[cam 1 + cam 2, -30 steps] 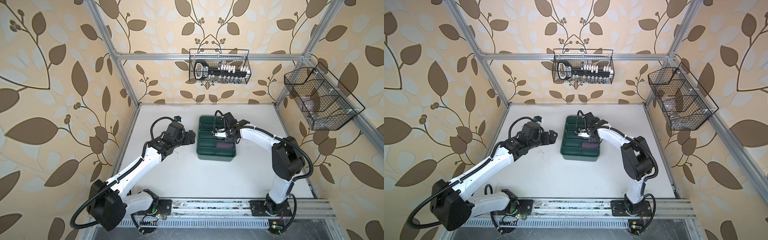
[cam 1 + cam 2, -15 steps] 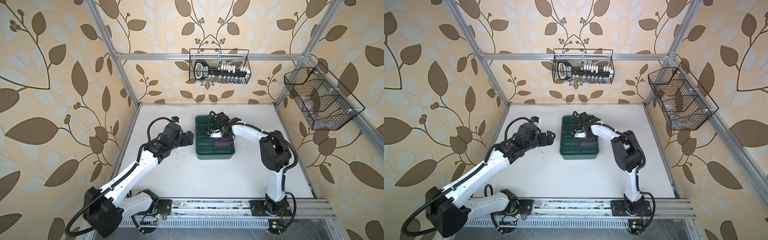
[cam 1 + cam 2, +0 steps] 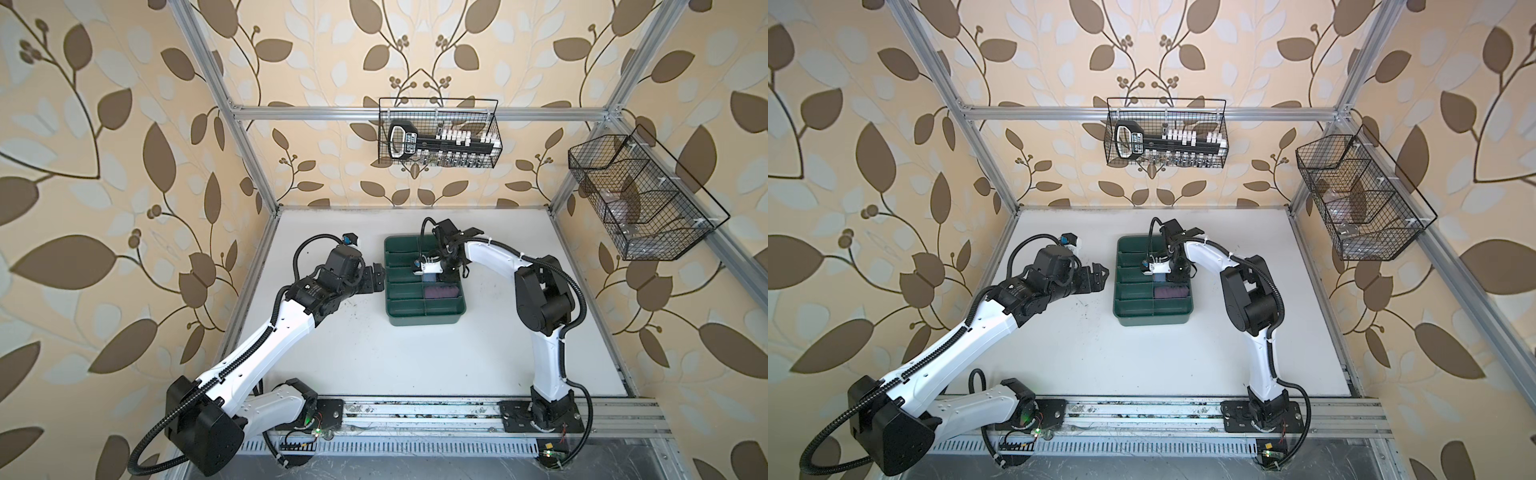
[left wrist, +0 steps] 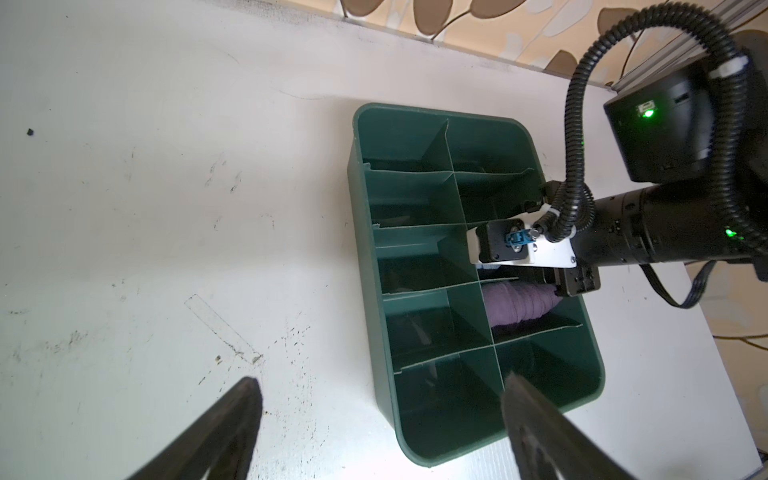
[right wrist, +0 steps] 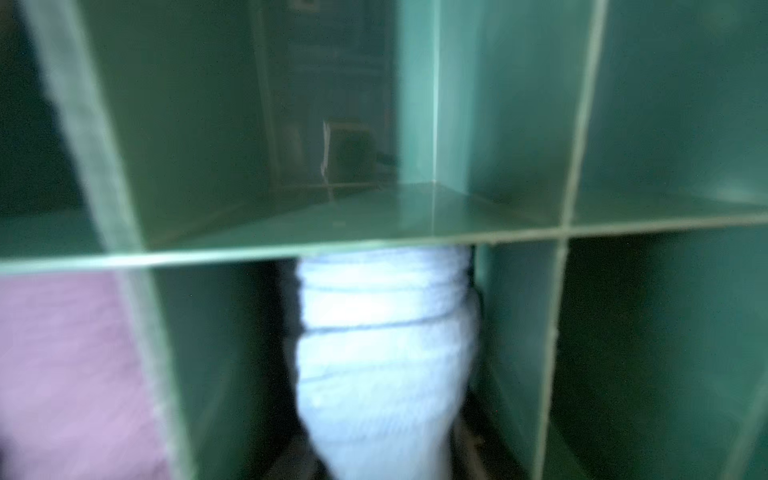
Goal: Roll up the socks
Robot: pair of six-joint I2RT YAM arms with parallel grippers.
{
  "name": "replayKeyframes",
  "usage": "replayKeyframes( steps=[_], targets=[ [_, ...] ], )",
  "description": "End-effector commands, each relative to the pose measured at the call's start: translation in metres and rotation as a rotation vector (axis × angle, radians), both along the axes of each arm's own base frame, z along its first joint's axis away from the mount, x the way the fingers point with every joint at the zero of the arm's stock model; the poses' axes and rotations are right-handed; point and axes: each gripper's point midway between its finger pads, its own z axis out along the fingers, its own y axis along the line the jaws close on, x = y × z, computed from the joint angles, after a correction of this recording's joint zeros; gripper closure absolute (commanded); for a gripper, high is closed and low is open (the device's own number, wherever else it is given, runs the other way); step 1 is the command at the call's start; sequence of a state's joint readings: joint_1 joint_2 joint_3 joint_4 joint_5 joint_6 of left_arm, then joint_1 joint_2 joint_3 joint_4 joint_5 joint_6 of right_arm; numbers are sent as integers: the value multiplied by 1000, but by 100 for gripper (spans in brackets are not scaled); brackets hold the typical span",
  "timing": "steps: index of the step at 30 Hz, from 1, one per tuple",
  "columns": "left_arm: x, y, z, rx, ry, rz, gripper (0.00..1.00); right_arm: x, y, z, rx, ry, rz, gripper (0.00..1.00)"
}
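placing step: the right gripper [image 3: 444,272] reaches into a tray [image 4: 355,195] cell with the grey roll [image 5: 382,353] between its jaws, held or freed i cannot tell, the purple roll [image 4: 515,305] next door and the left gripper [image 3: 1100,276] wide open beside the tray; next, lift clear.

The tray [image 3: 424,319] sits on the table [image 3: 374,365], back of centre. In its right column the front sock [image 3: 441,291] lies in the second cell from the front, with the rear sock [image 5: 382,353] in the cell just behind. The left gripper [image 3: 377,277] hangs just left of the tray.
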State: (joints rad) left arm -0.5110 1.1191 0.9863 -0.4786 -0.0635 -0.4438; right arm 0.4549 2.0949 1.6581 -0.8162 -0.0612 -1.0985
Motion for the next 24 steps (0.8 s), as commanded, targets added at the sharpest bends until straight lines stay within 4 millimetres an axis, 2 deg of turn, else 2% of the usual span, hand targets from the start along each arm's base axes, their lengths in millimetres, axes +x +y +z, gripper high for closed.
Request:
replayKeyframes(
  steps=[1, 3, 7, 9, 12, 14, 15, 16, 17, 19, 20, 22, 23, 24],
  targets=[
    [5, 6, 28, 19, -77, 16, 7, -8, 9, 50, 47, -53, 52, 45],
    [6, 9, 36, 34, -95, 24, 7, -13, 10, 71, 49, -89, 80, 39],
    [7, 20, 62, 86, -158, 39, 7, -30, 11, 116, 90, -141, 108, 35],
    [7, 29, 78, 130, -209, 51, 6, -34, 12, 147, 156, -192, 85, 35],
    [7, 43, 102, 201, -310, 75, 4, -29, 6, 212, 335, -359, -40, 35],
    [12, 54, 105, 264, -374, 101, 2, -24, -13, 265, 533, -534, -201, 34],
    [15, 61, 103, 289, -400, 122, 1, -24, -23, 285, 619, -605, -261, 34],
    [21, 69, 100, 310, -434, 151, 1, -27, -43, 310, 735, -699, -346, 33],
    [27, 82, 92, 323, -454, 191, 1, -32, -65, 321, 837, -767, -436, 30],
    [40, 120, 76, 272, -465, 345, 1, -46, -108, 336, 998, -890, -596, 28],
    [45, 146, 61, 226, -445, 443, 1, -51, -132, 329, 1054, -926, -704, 27],
    [47, 184, 34, 261, -418, 605, 1, -57, -175, 305, 1078, -983, -903, 27],
    [48, 195, 18, 314, -400, 635, 1, -60, -201, 282, 1070, -1008, -1048, 27],
    [49, 203, 4, 354, -375, 654, 1, -62, -217, 267, 1067, -1023, -1134, 27]
  ],
)
